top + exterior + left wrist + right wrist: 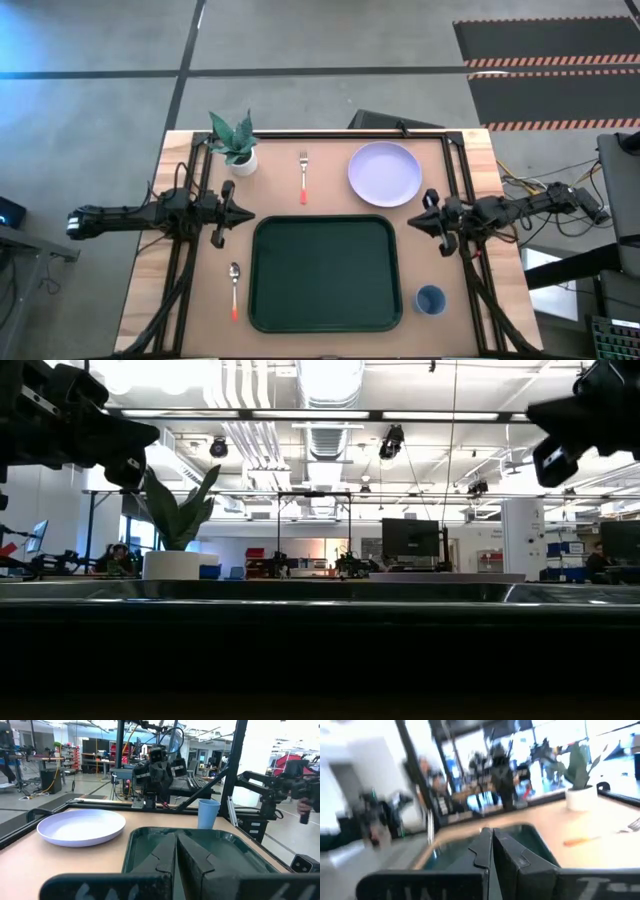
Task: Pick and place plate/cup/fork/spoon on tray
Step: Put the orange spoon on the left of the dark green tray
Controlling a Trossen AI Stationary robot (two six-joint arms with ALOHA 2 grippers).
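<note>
Jaws shut (right view blurred)

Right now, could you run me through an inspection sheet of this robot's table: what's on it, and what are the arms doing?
Surface: light wooden table with a tan top, black frame rails along both sides.
Job's things: large dark green rectangular tray, nothing on it; round pale lavender plate; small blue cup; red-orange-handled fork; red-orange-handled spoon; all four on the tan surface around the tray.
Clutter: white pot with green plant.
Grippers: left gripper and right gripper flank the tray, both shut, holding nothing.
Cables: loose wires off the table's right side.
Surroundings: grey floor, striped mat.
</note>
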